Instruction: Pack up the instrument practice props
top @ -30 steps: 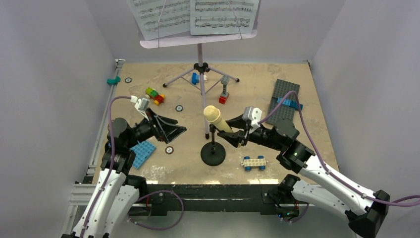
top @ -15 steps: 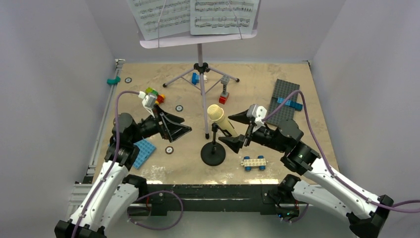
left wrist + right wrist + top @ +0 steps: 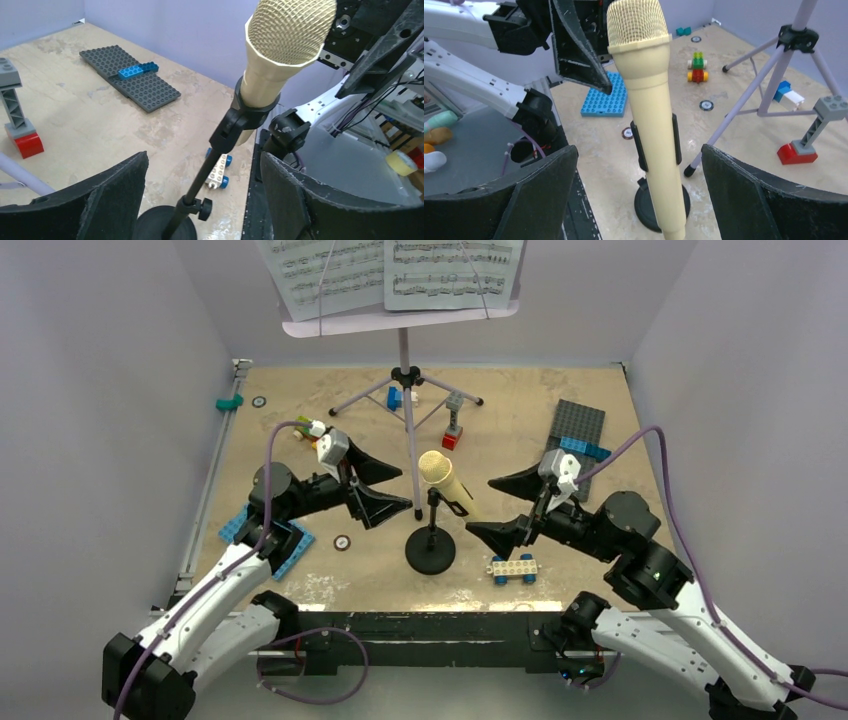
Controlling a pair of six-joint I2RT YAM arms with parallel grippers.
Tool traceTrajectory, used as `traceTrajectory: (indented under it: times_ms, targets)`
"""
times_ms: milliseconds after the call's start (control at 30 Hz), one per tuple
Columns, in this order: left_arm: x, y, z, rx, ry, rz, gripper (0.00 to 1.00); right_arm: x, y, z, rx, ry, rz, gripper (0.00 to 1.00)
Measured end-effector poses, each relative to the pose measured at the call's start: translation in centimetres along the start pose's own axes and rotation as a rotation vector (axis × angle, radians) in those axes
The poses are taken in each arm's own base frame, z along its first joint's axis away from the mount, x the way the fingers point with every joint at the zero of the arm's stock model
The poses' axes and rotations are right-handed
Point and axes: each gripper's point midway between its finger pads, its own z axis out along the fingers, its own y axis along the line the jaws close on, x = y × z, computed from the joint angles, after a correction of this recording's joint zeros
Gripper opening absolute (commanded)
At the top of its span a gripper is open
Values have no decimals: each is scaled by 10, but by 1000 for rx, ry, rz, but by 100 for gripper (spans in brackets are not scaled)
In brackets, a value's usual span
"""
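Right fingers (image 3: 524, 200) flank microphone (image 3: 649, 100), not touching.

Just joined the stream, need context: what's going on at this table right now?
Two arms are working on packing up music practice props. The left gripper and right gripper sit on either side of the cream microphone, jaws open, neither holding it. The microphone is clipped in the black mic stand, which stands upright near the front of the table. At the back, the lilac music stand is up on its tripod with the sheet music on it.
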Motion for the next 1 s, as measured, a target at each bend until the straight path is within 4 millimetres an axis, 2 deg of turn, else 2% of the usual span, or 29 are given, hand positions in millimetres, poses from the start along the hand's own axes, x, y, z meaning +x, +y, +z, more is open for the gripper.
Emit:
traceTrajectory:
  times_ms: [100,233,633,833,1000]
  targets:
    - [3,7,6,6,16,36,80,10,0,-4,5,40,23,99]
    - [5,11,14,31,40,79,81,18,1,-10,10,73,44,99]
    - [11,-7,37,155,61,148,81,26,2,-14,11,104,60,99]
    - [17,-7,45,179,82,163,80,26,3,-13,8,105,60,99]
    - [20,-9,55,201,100,172,72,26,3,-13,8,105,61,99]
